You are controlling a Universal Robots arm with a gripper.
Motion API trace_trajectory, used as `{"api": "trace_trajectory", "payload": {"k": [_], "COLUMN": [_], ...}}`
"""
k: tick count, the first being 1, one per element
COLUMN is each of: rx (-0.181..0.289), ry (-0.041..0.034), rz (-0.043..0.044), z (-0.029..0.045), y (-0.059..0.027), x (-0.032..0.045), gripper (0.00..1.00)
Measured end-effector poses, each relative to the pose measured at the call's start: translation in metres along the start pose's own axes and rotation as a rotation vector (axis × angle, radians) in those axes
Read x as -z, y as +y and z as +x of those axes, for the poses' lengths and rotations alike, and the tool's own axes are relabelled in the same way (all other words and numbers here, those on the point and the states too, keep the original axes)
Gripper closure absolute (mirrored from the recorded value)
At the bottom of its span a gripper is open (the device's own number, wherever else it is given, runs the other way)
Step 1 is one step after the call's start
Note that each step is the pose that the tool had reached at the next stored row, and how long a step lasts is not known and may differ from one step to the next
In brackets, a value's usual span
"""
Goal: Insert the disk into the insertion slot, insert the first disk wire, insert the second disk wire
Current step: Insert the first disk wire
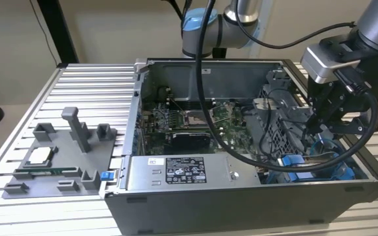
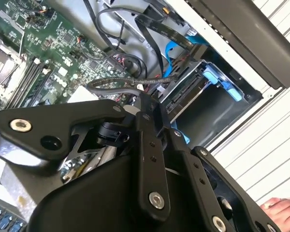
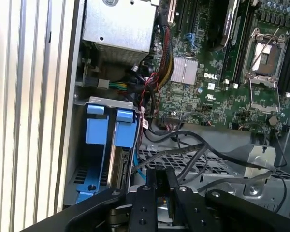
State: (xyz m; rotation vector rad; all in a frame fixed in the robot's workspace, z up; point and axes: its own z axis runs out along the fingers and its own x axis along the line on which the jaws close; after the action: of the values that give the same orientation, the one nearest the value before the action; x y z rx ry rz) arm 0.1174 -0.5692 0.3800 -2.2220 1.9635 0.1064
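The tool point(image 3: 162, 180) is hovering inside the case point(image 1: 241, 209), clenched, with its tips touching a grey wire point(image 2: 113, 87); I cannot tell whether it is gripping that wire. The disk point(image 2: 182, 99) is sitting in the slot point(image 3: 95, 159), between blue rails point(image 3: 125, 128).

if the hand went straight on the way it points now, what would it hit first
Most likely the black cables draped over the perforated metal cage, just ahead of the hand in the first wrist view. The insertion slot lies beside that line. Depth is unclear.
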Motion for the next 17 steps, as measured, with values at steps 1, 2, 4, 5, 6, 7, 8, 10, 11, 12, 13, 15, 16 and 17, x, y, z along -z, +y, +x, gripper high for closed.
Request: {"api": "trace_trajectory", "payload": {"k": [1,2,4,5,6,7,8,10,11,12,13,15,16,17], "rx": [0.000,0.000,-0.001,-0.001,-0.002,-0.002,-0.002,-0.003,-0.003,-0.003,-0.004,-0.004,-0.005,-0.005], "ry": [0.0001,0.0000,-0.0004,-0.0006,-0.0007,-0.0011,-0.0012,-0.0017,-0.0018,-0.0019,-0.0023,-0.0028,-0.0028,-0.0028], "rz": [-0.0009,-0.0019,-0.0046,-0.0062,-0.0081,-0.0099,-0.0117,-0.0152,-0.0168,-0.0185,-0.0207,-0.0242,-0.0253,-0.0262], "z": [0.0005,0.0014,0.0035,0.0048,0.0062,0.0077,0.0094,0.0134,0.0155,0.0175,0.0200,0.0247,0.0270,0.0294], "y": [-0.0012,-0.0026,-0.0062,-0.0081,-0.0104,-0.0125,-0.0144,-0.0175,-0.0186,-0.0195,-0.0205,-0.0213,-0.0214,-0.0214], "x": [0.0000,-0.0001,-0.0001,0.0000,0.0001,0.0000,0.0002,0.0005,0.0008,0.0011,0.0013,0.0020,0.0024,0.0028], "gripper": [1.00,1.00,1.00,1.00,1.00,1.00,1.00,1.00,1.00,1.00,1.00,1.00,1.00,1.00]}}
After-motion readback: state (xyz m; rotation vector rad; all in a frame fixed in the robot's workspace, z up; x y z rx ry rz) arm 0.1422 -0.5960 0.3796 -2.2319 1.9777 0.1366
